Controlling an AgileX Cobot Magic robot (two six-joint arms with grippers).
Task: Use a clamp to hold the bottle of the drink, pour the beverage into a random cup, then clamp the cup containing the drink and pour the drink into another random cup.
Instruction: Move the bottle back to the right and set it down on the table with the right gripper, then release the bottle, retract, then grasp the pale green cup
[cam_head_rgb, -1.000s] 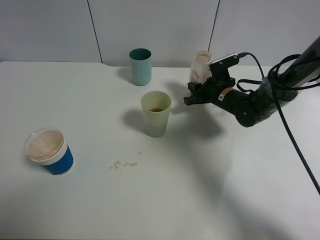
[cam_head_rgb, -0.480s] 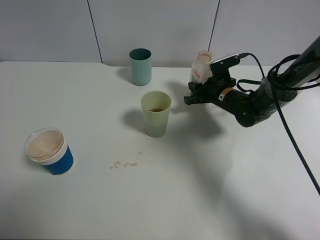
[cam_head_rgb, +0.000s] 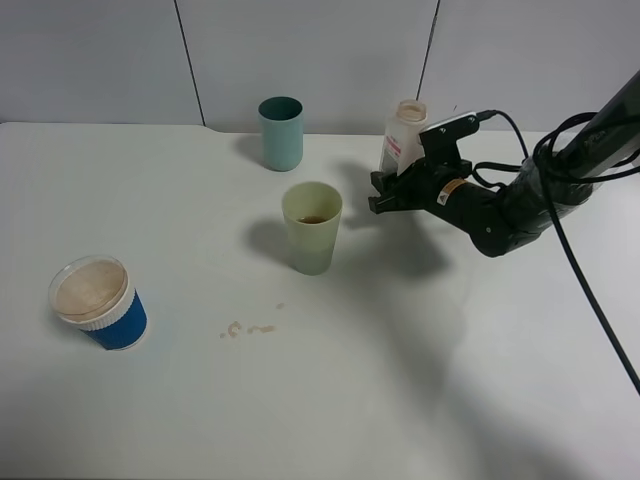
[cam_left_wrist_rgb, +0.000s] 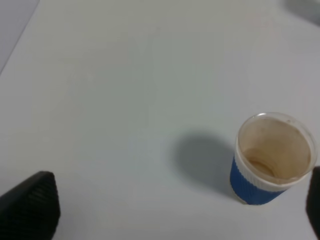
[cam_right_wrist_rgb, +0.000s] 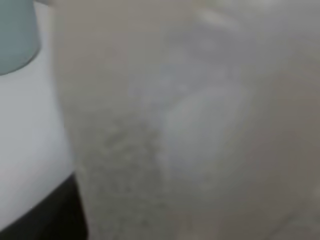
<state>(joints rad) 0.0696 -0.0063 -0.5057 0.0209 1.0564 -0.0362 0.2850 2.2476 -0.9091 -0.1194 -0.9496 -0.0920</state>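
White table (cam_head_rgb: 400, 390) meets grey panelled wall (cam_head_rgb: 320, 50).

The small translucent plastic bottle (cam_head_rgb: 403, 137), with a wide round neck and a white label printed in red, stands upright toward the far side of the tabletop (cam_head_rgb: 450, 380). The right arm's black two-jawed tool (cam_head_rgb: 386, 196) is close against its lower body, though a grip cannot be made out. Near it, the pale yellow-green tapered plastic tumbler (cam_head_rgb: 312, 242) stands upright with a little dark brown liquid (cam_head_rgb: 315, 219) at its bottom, and the short blue cup (cam_head_rgb: 101, 304), with a white ribbed band and a clear, brown-tinted rim, stands well apart at front left.
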